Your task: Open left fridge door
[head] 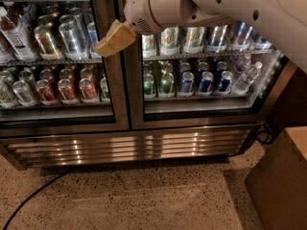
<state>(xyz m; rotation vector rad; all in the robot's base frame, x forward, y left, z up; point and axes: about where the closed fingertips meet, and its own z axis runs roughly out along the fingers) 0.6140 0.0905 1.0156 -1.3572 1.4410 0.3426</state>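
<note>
The fridge [129, 145] fills the upper view, with a louvred steel grille along its base. The left fridge door [53, 56] is closed; red and silver cans show through its glass. The twin right door [201, 66] shows green and blue cans. My white arm comes in from the upper right. My gripper [109, 41], tan at the tip, is in front of the left door's right frame edge, close to the seam between the two doors, at the height of the upper shelf. I cannot tell whether it touches the door.
A black cable [33, 195] runs across the speckled floor at the lower left. A brown box [283, 181] stands at the lower right, close to the fridge's right corner. More cable [261, 135] lies beside that corner.
</note>
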